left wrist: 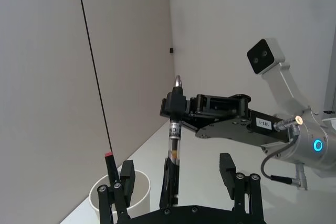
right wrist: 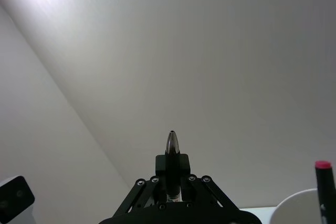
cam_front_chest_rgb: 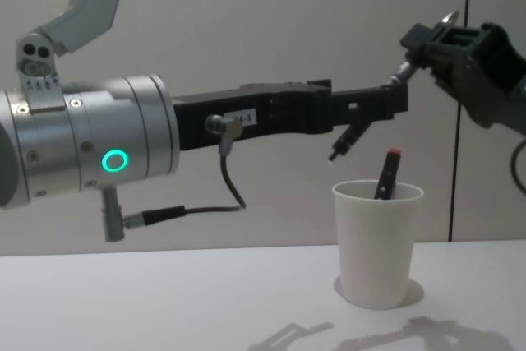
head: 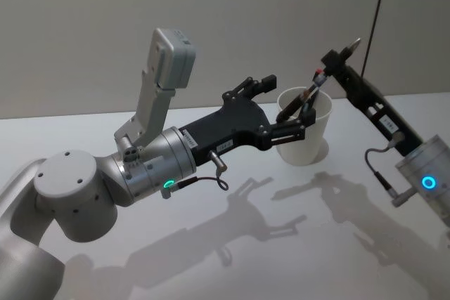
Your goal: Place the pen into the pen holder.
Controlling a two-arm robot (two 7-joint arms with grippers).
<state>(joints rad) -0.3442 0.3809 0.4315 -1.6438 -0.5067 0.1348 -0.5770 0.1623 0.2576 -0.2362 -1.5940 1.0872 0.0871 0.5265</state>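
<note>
The right hand (left wrist: 177,107) is clamped shut on the pen (left wrist: 174,145), gripping it near its silver tip, which points up and away from the cup (cam_front_chest_rgb: 377,240); the barrel hangs down and forward from the fingers, its lower end above and just short of the cup's mouth in the chest view. The left hand (head: 281,114) reaches in from the other side with its fingers spread wide and holding nothing; both pairs are held still above the height of the rim, so it is neither steadying nor gripping the cup. Inside the cup already leans a red-capped marker (cam_front_chest_rgb: 388,172); the cup stands upright on the white counter (head: 211,258). The risks, as I judge them: the pen hangs at a slant, so if let go now it may strike the rim and bounce out; it may also catch on the marker or on the left hand's fingers close by; a push against the light cup could tip it.
</note>
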